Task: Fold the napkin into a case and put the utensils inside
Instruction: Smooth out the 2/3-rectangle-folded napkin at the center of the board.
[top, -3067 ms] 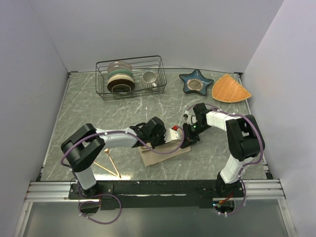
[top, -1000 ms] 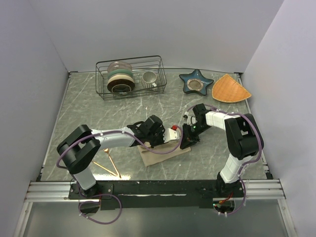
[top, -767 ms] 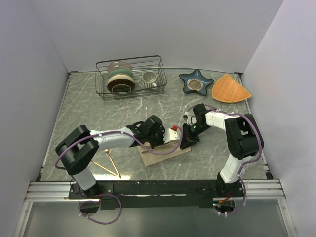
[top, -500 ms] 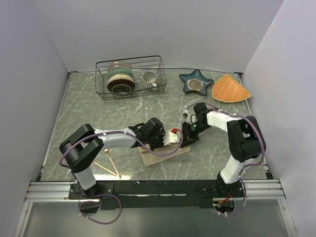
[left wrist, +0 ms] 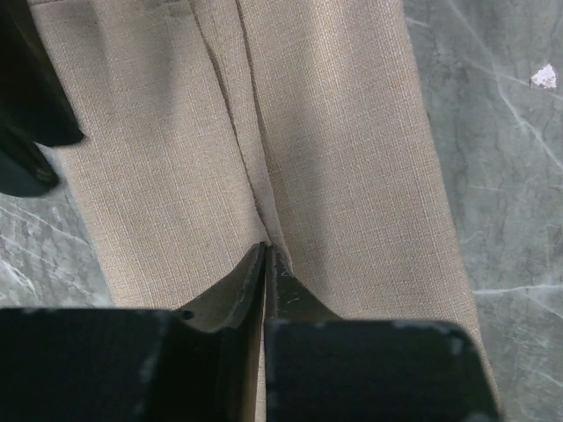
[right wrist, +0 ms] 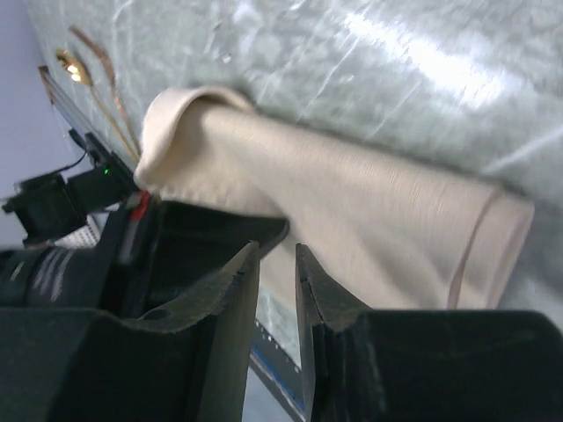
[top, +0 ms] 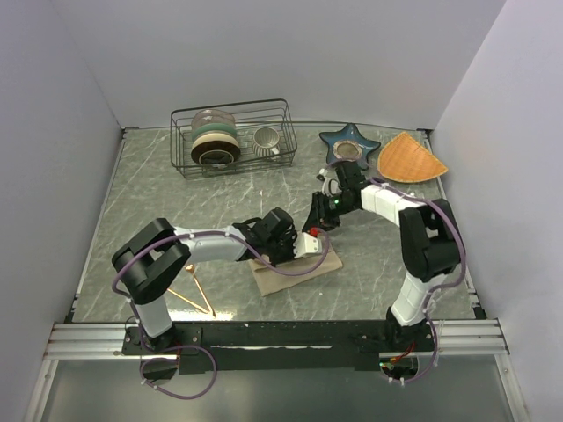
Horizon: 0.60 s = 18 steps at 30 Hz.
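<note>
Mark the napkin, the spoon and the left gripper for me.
napkin [left wrist: 352, 158], left wrist view, flat cloth right of the crease.
spoon [top: 201, 292], top external view, middle of its handle.
left gripper [left wrist: 265, 251], left wrist view, between its fingertips.

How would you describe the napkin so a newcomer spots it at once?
Start at the near edge of the marble-patterned table, around its middle. The napkin lies just beyond, under the left gripper. It is the only cloth there: a plain beige folded strip, unlike the thin gold utensils to its left.
</note>
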{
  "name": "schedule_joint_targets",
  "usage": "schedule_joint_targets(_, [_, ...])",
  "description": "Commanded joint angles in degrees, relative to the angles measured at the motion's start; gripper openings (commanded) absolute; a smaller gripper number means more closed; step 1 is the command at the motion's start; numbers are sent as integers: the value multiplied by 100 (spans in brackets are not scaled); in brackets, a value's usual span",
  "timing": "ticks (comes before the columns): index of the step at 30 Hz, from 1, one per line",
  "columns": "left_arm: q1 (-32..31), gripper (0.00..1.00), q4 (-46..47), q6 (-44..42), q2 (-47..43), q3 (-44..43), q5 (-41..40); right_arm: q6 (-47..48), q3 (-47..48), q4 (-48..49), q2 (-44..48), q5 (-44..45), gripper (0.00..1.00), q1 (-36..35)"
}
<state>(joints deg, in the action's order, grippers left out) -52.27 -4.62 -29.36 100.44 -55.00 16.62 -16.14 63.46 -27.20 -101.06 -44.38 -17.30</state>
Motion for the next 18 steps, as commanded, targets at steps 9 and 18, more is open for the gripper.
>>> schedule_joint_targets(9, [778, 44, -943, 1650, -1816, -204, 1175, 32, 70, 101, -1092, 817, 30, -221])
schedule_joint_targets(18, [2933, 42, -1656, 2277, -1977, 157, 2046, 15, 0, 118, -1056, 922, 30, -212])
